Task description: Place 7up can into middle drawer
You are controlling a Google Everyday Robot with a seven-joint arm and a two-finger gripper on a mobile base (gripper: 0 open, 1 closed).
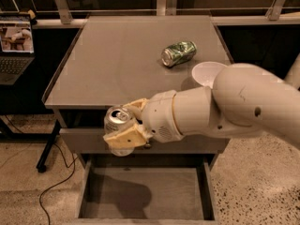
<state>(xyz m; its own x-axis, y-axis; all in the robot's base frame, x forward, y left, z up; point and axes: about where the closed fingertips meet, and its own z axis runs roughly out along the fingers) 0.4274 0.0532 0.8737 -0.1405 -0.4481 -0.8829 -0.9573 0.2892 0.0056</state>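
My gripper (123, 126) is shut on a small silver can held upright in the cream fingers (124, 140). It hangs in front of the cabinet's front edge, above the left part of the open middle drawer (145, 198). The drawer is pulled out, with a flat grey floor and low side walls, and my arm's shadow falls on its left side. My white arm (225, 109) reaches in from the right.
A shiny green can (178, 53) lies on its side on the grey tabletop (117, 60), with a white bowl (206, 73) beside it, partly behind my arm. A laptop (15, 48) stands at the left. Cables run over the floor at the lower left.
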